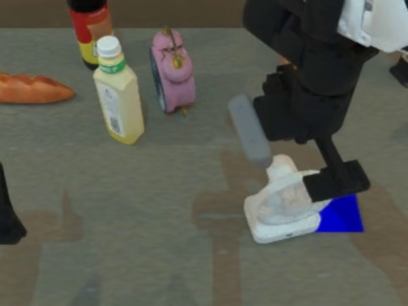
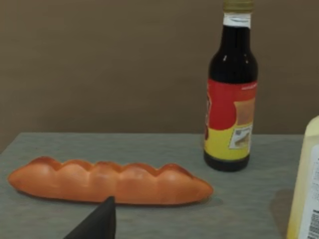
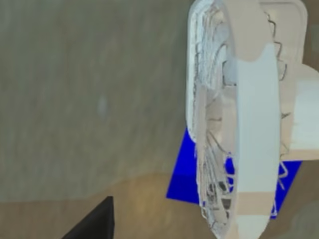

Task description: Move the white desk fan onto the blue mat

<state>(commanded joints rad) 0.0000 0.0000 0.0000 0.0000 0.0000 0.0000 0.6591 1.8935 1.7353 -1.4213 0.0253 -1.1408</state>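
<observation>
On the left stand a dark sauce bottle (image 1: 89, 29) and a pale yellow bottle (image 1: 117, 92) (both capped). My left arm (image 1: 7, 213) waits at the left edge. The white fan (image 1: 280, 204) sits partly on the blue mat (image 1: 344, 215). My right gripper (image 1: 299, 172) reaches down over the fan; I cannot tell its grip.

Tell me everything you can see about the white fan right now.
The fan is white plastic, with a rounded square base, a round translucent wire grille and a cylindrical rear motor. It stands near the table's right side, its base overlapping the blue mat and hanging off the mat's left edge. The right gripper is at its grille from above; whether it grips is unclear.
</observation>
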